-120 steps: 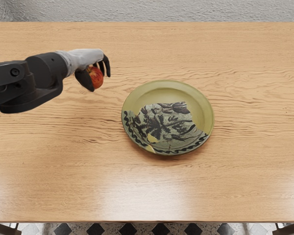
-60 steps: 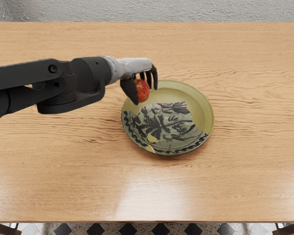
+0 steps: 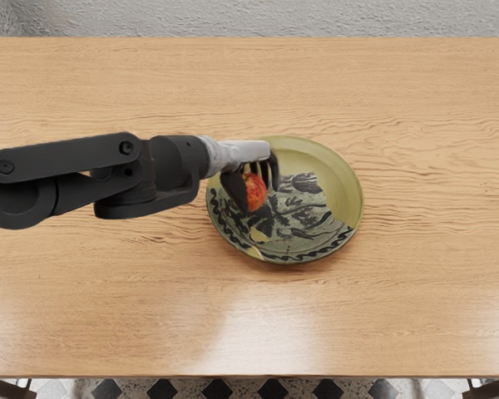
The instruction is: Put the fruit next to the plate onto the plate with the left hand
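From here my left hand [image 3: 251, 176] hides the top and left side of the fruit [image 3: 255, 180], and its wrist covers part of the plate's [image 3: 341, 170] left rim. I cannot tell whether the fruit touches the plate or hangs just above it. What I see of the fruit is small, round and red with a yellowish patch, over the left part of the plate's dark pattern. The dark fingers [image 3: 270, 172] curl down around its far and right side and the thumb [image 3: 235, 189] closes from the near left, pinching it between them.
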Action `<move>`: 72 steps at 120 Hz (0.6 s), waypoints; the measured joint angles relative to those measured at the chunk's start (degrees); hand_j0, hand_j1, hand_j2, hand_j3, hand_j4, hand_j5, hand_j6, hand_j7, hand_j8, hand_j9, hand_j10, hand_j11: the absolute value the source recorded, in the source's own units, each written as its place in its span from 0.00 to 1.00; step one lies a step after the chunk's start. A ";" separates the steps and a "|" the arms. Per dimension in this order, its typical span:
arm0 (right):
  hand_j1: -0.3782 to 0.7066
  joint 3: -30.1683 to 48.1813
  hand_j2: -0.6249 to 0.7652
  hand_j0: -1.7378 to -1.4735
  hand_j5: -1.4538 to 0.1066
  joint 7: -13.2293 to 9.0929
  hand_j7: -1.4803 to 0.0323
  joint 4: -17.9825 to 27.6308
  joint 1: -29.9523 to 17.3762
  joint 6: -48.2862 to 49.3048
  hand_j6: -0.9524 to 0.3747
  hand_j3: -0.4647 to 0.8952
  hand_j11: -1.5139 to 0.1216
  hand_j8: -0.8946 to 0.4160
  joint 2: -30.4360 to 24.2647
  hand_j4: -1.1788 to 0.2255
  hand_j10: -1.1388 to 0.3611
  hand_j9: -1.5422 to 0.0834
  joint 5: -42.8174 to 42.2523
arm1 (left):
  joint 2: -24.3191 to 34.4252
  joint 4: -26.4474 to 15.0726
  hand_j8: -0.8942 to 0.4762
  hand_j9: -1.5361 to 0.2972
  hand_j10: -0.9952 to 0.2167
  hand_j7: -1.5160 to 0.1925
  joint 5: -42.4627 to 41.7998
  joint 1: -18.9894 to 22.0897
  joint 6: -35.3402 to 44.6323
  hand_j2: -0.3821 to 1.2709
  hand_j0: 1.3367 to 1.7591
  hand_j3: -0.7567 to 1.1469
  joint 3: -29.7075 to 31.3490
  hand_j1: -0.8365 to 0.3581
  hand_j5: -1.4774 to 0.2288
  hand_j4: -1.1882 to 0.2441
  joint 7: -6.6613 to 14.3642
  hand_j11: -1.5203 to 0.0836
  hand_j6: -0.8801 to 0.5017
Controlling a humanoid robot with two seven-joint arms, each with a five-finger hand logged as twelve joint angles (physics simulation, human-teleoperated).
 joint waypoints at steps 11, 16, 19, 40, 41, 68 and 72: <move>0.04 0.00 0.45 0.30 0.92 0.01 0.97 0.00 0.00 0.01 0.71 0.34 0.92 0.67 0.00 0.83 0.75 0.94 0.00 | -0.03 0.26 0.34 0.42 0.35 0.44 0.26 1.08 -0.03 0.40 0.76 0.40 0.89 0.44 0.41 0.43 0.01 0.47 0.27; 0.04 0.00 0.45 0.30 0.92 0.01 0.97 0.00 0.00 0.01 0.71 0.34 0.92 0.67 0.00 0.83 0.75 0.94 0.00 | -0.03 0.32 0.34 0.42 0.35 0.44 0.41 1.23 -0.02 0.39 0.76 0.40 1.11 0.44 0.41 0.43 0.01 0.47 0.27; 0.04 0.00 0.45 0.30 0.92 0.01 0.97 0.00 0.00 0.01 0.71 0.34 0.92 0.67 0.00 0.83 0.75 0.94 0.00 | -0.03 0.35 0.34 0.42 0.35 0.44 0.49 1.66 -0.01 0.39 0.76 0.40 1.20 0.44 0.41 0.42 0.01 0.47 0.27; 0.04 0.00 0.45 0.30 0.92 0.01 0.97 0.00 0.00 0.01 0.71 0.34 0.92 0.67 0.00 0.83 0.75 0.94 0.00 | -0.03 0.43 0.34 0.42 0.35 0.45 0.65 1.86 -0.01 0.38 0.76 0.40 1.49 0.45 0.41 0.43 0.01 0.47 0.27; 0.04 0.00 0.45 0.30 0.92 0.01 0.97 0.00 0.00 0.01 0.71 0.34 0.92 0.67 0.00 0.83 0.75 0.94 0.00 | -0.03 0.43 0.34 0.42 0.35 0.45 0.67 1.86 0.00 0.38 0.76 0.40 1.49 0.45 0.41 0.43 0.01 0.47 0.27; 0.04 0.00 0.45 0.30 0.92 0.00 0.97 0.00 0.03 0.01 0.71 0.34 0.92 0.67 0.00 0.83 0.75 0.94 0.00 | -1.00 1.25 0.54 0.69 0.65 0.73 0.88 1.95 0.73 0.28 0.76 0.40 1.15 0.80 0.71 0.69 0.01 0.78 0.51; 0.04 0.00 0.45 0.30 0.92 0.00 0.97 0.00 0.05 0.01 0.71 0.34 0.92 0.67 0.00 0.83 0.75 0.94 0.00 | -0.87 1.30 0.56 0.71 0.68 0.76 0.71 1.95 0.77 0.28 0.76 0.40 0.78 0.83 0.73 0.71 0.01 0.81 0.53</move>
